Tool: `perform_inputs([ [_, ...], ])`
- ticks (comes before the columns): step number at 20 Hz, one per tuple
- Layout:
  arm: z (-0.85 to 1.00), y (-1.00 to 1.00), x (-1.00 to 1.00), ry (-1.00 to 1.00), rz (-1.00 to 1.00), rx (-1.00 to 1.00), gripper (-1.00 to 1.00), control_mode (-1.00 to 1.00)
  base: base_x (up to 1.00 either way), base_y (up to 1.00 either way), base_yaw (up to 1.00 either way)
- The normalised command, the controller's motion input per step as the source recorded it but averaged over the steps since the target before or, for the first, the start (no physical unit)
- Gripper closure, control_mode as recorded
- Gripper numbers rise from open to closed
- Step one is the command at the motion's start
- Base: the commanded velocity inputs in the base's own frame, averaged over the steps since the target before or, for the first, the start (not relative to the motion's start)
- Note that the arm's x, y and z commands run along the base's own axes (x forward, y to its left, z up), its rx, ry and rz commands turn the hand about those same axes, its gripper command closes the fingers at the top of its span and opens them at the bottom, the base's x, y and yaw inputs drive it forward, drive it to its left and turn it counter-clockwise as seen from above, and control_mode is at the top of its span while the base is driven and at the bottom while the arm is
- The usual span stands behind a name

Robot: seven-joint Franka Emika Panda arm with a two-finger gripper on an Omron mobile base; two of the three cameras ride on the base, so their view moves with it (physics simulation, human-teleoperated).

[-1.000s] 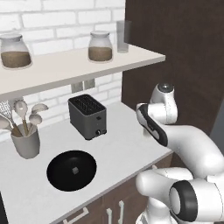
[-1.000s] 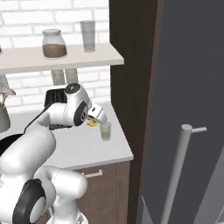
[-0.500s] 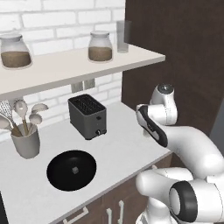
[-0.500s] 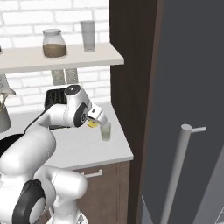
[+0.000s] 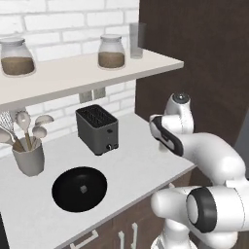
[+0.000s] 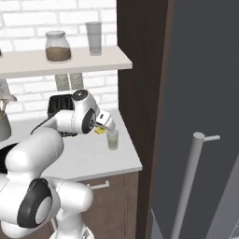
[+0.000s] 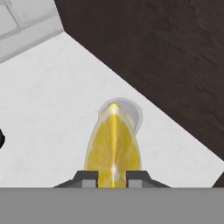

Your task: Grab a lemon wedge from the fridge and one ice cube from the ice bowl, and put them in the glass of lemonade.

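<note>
The fridge (image 6: 200, 93) stands tall just right of the glass of lemonade (image 6: 112, 139), which sits on the white table (image 6: 93, 156). The ice bowl (image 5: 79, 188) lies well left of the glass. Just above the glass, the pincer (image 7: 112, 176) is clamped narrowly on the lemon wedge (image 7: 113, 146).

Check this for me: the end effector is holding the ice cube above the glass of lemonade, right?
Not quite. The end effector is holding the lemon wedge, not the ice cube, above the glass of lemonade. The hand view shows the yellow wedge; the left base view shows the cube in the ice bowl.
</note>
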Motion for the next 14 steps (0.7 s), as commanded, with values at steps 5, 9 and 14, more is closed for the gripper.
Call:
perform_inputs([
  [5,0.0,0.0,0.42,0.0,0.0,0.0,1.0,-1.0,0.0,0.0,0.0],
  [9,-0.09,-0.06,0.39,0.0,-0.05,0.0,1.0,-1.0,0.0,0.0,0.0],
  [14,-0.16,-0.27,0.09,0.0,-0.13,0.04,1.0,-1.0,0.0,0.0,0.0],
])
